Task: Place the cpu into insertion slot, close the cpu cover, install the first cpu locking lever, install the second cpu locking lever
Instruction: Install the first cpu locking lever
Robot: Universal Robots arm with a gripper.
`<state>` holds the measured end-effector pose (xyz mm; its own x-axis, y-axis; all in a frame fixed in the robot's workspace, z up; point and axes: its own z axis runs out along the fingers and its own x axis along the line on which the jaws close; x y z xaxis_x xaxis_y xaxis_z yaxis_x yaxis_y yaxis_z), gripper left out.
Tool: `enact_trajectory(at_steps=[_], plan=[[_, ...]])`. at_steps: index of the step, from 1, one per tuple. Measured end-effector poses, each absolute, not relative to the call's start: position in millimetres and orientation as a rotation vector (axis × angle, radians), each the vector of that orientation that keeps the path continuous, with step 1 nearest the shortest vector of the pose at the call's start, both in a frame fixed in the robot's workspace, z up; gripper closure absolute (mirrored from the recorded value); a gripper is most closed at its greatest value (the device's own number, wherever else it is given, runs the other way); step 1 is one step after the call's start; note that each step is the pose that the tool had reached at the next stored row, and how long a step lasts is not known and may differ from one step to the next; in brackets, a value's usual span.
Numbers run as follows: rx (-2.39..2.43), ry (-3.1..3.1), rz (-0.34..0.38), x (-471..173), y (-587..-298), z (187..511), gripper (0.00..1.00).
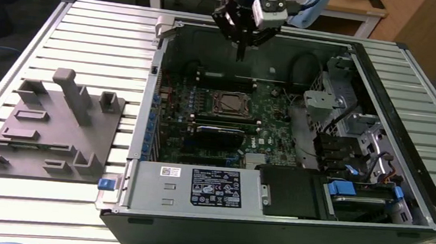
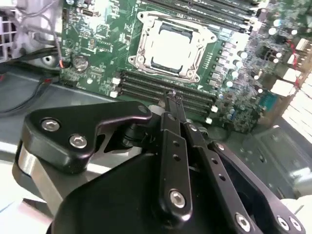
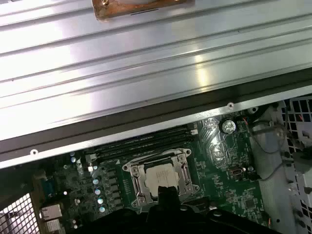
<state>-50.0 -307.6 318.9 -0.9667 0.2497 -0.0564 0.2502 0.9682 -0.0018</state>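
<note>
The cpu [image 2: 170, 46] lies flat in the insertion slot [image 1: 217, 106] on the green board, its dull silver top showing through the window of the cpu cover [image 2: 142, 48]. The cover's silvery frame lies down flat around the chip, also seen in the first wrist view as cover [image 3: 138, 183] around cpu [image 3: 158, 176]. My gripper [image 1: 242, 52] hangs above the case's back wall, well above and behind the socket. Its two black fingers [image 2: 168, 146] meet at the tips, shut with nothing between them. I cannot tell how the locking levers stand.
Long black memory slots [image 2: 165, 90] run between gripper and socket. A grey labelled power-supply box [image 1: 196, 188] fills the case's front. Drive cages and cables [image 1: 352, 128] crowd the exterior view's right. A grey fixture plate [image 1: 52, 125] stands on the slatted table [image 1: 100, 29].
</note>
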Motion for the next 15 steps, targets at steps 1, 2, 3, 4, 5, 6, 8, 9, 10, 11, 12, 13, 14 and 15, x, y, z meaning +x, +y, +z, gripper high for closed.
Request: enact_trajectory(at_steps=[1,2,3,4,5,6,8,9,10,11,12,13,14,15], plan=[[0.389,3.061,-0.014,-50.0,-307.6,323.4,0.90],[0.389,3.061,-0.014,-50.1,-307.6,327.9,0.90],[0.389,3.061,-0.014,-50.1,-307.6,332.4,0.90],[0.389,3.061,-0.014,-50.1,-307.6,336.9,0.90],[0.389,3.061,-0.014,-50.1,-307.6,341.4,0.90],[0.390,3.061,-0.014,-50.1,-307.6,346.3,0.90],[0.390,3.061,-0.014,-50.1,-307.6,355.3,0.90],[0.390,3.061,-0.014,-50.1,-307.6,359.8,0.90],[0.390,3.061,-0.014,-50.1,-307.6,364.3,0.90],[0.390,3.061,-0.014,-50.1,-307.6,368.6,0.90],[0.390,3.061,-0.014,-50.1,-307.6,373.5,0.90],[0.390,3.061,-0.014,-50.2,-307.6,378.0,0.90],[0.390,3.061,-0.014,-50.2,-307.6,382.5,0.90],[0.390,3.061,-0.014,-50.2,-307.6,387.0,0.90]])
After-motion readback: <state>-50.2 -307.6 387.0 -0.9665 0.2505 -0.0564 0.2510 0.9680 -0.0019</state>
